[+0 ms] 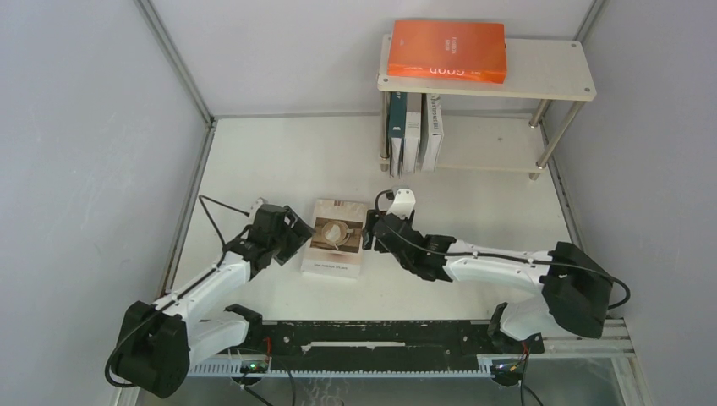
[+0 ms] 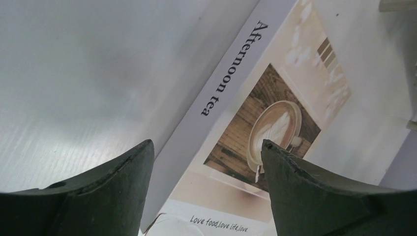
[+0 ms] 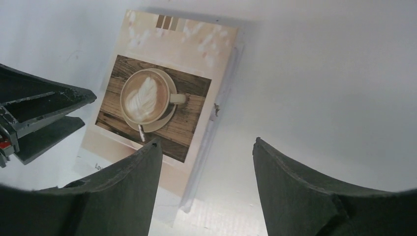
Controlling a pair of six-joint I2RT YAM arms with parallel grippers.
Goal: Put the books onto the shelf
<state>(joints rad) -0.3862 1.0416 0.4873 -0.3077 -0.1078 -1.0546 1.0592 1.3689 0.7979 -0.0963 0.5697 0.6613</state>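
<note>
A white book with a coffee-cup photo (image 1: 336,237) lies flat on the table between both arms. My left gripper (image 1: 298,233) is open at its left side; in the left wrist view the gripper (image 2: 206,147) straddles the spine of the book (image 2: 231,78). My right gripper (image 1: 370,233) is open at the book's right side; in the right wrist view the gripper (image 3: 206,143) frames the page edge of the book (image 3: 162,83). On the shelf (image 1: 550,72), an orange book (image 1: 448,49) lies on the top board. A dark teal book (image 1: 396,127) and two white books (image 1: 421,128) stand below.
Grey booth walls (image 1: 84,127) close in the table on the left, back and right. A black rail (image 1: 380,334) with cables runs along the near edge between the arm bases. The shelf's metal legs (image 1: 554,139) stand at the back right.
</note>
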